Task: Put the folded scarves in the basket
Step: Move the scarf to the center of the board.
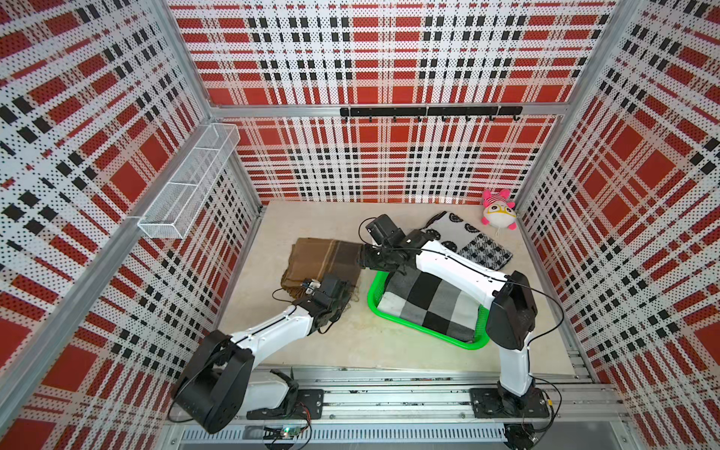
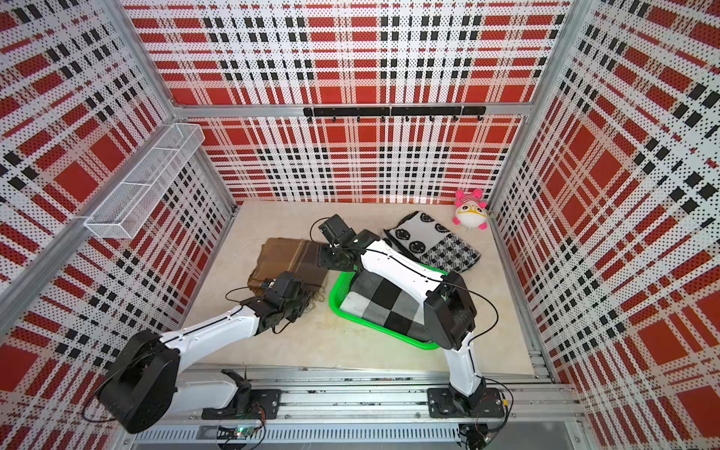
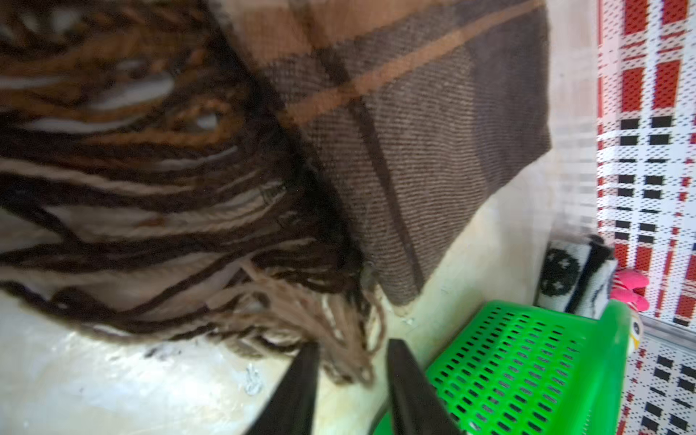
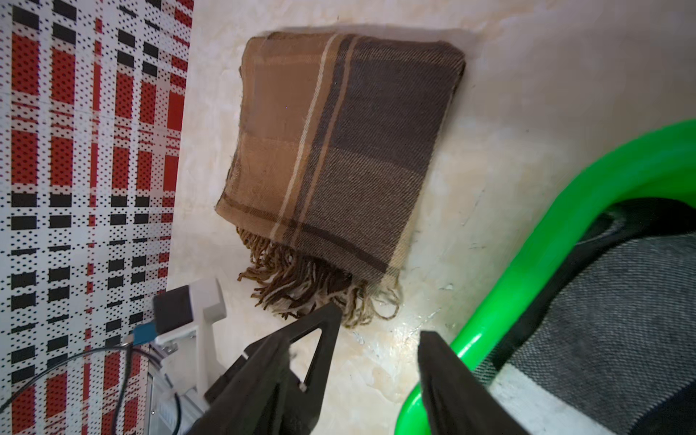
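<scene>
Left gripper (image 3: 354,344) part open, fringe strands of brown scarf (image 3: 414,150) loose in its gap, basket (image 3: 508,357) just beside, right gripper (image 4: 380,320) wide and empty over table (image 4: 489,113), between scarf and basket rim, brown scarf folded flat outside basket, checked scarf (image 1: 428,304) inside.

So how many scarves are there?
3. A brown scarf lies on the table, a checked scarf sits in the green basket, and a patterned scarf lies at the back near the plush toy. Others could be hidden.
</scene>
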